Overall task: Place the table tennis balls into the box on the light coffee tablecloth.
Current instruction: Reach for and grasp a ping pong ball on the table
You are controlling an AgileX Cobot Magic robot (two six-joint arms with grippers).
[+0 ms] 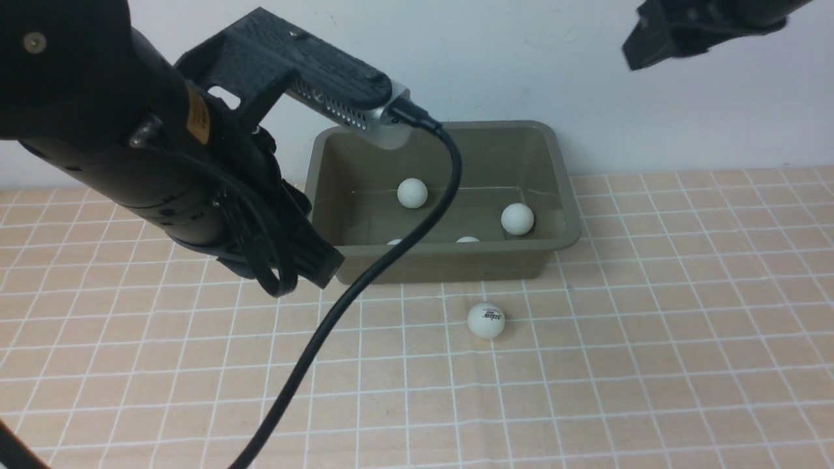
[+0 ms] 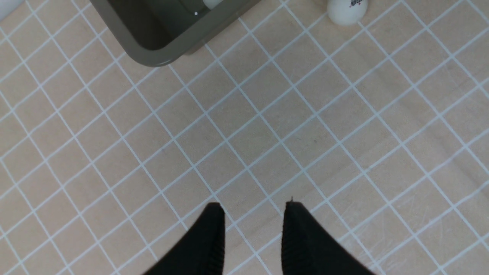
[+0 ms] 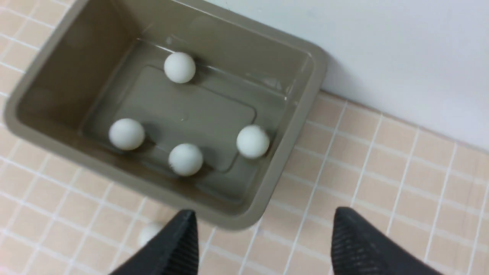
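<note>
- four balls in the box, upper centre; last ball on the tablecloth just below.
- left gripper and right gripper spread, empty.
- a glancing pinch may roll it away.

The left arm is black, with a small silver screw and an orange label. A textured black bracket carries a silver vented camera housing, fed by a thick black cable. The left end effector and right end effector have black, ribbed, tapering fingers.
</note>
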